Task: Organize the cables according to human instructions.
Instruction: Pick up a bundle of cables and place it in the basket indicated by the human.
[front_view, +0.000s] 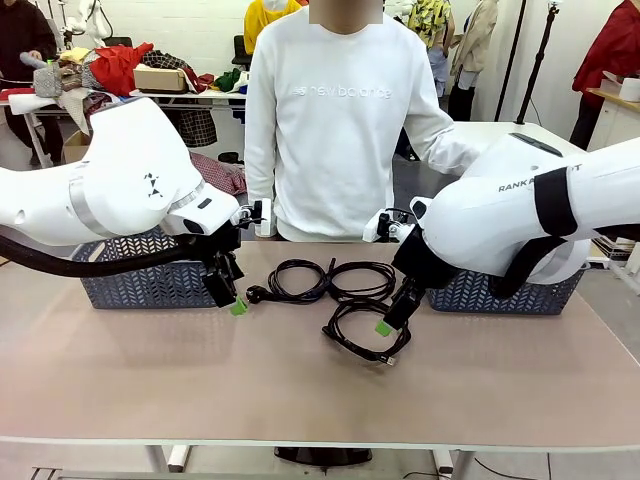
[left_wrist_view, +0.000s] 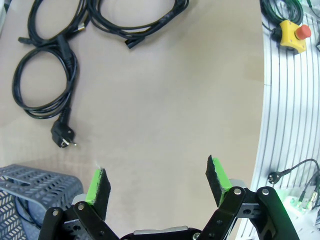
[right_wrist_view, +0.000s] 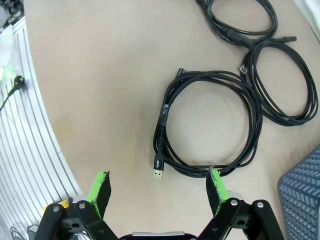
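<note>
Three coiled black cables lie mid-table in the front view: a left one with a round plug, a middle one, and a nearer one. My left gripper hangs open just left of the plug. In the left wrist view that plug lies ahead of my open left gripper, with nothing between the pads. My right gripper hovers open over the near coil's right side. The right wrist view shows this coil with its USB end just past the open right gripper.
Blue-grey baskets stand at the far left and far right of the table. A person in a white sweatshirt stands at the far edge. A yellow emergency-stop box sits on the railing beside the table.
</note>
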